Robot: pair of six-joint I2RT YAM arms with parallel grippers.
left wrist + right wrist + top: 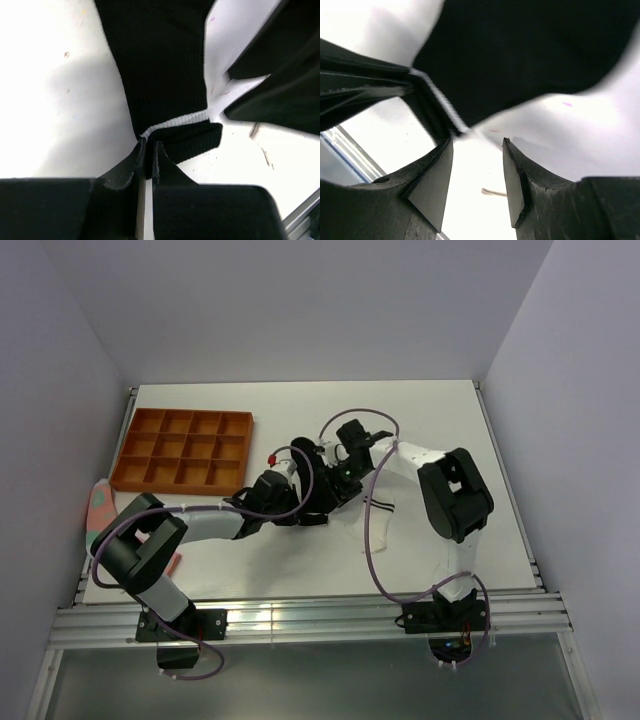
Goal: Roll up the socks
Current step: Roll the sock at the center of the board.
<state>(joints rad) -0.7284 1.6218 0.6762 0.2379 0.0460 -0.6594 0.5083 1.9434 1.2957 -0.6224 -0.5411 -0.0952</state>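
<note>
Closest to the lens in the left wrist view, the left gripper [149,152] rises from the bottom centre of the frame with its fingers pressed almost together, clamped on the corner of the black sock's [165,65] cuff just below the white stripe [177,120]. From that pinch the sock's long axis runs straight up to the top of the frame, lying flat on the pale worktop [60,100]. In the right wrist view, the right gripper [477,170] stands with its fingers well apart and nothing between them. The same cuff edge slants just above its left finger, and the body of the sock fills the upper centre and right of that frame. So the cuff lies up-frame from the right gripper, near but not yet straddled. The left arm is the one already on the sock, and any rolling would probably start from this held cuff end toward the toe. In the top view the white sock [377,515] lies to the lower right of both grippers, its length running roughly top to bottom. Whether it touches the black one cannot be told.
</note>
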